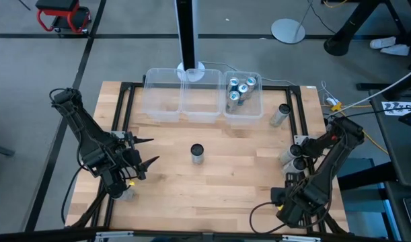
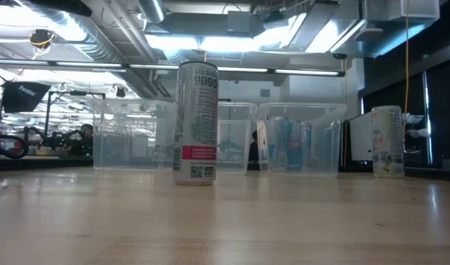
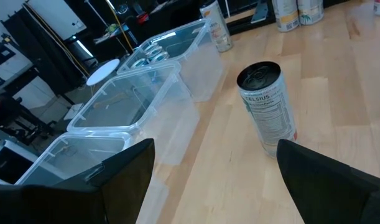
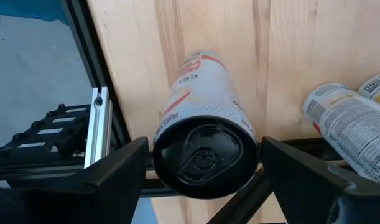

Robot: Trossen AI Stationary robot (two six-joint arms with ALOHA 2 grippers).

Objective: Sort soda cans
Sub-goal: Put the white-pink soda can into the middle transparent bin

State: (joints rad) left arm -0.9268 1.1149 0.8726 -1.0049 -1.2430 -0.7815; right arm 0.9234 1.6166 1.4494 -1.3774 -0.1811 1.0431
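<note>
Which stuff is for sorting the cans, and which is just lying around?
For the job:
- standing can mid-table
- cans in the right-hand bin
- loose cans by the table's right side
- three clear bins

Just lying about:
- black pole
- red-framed item on the floor
- white round base on the floor

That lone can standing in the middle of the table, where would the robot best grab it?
Around its mid-body, probably from the left side. The can stands upright with bare table all round, and the open left tool already faces it from higher up.
</note>
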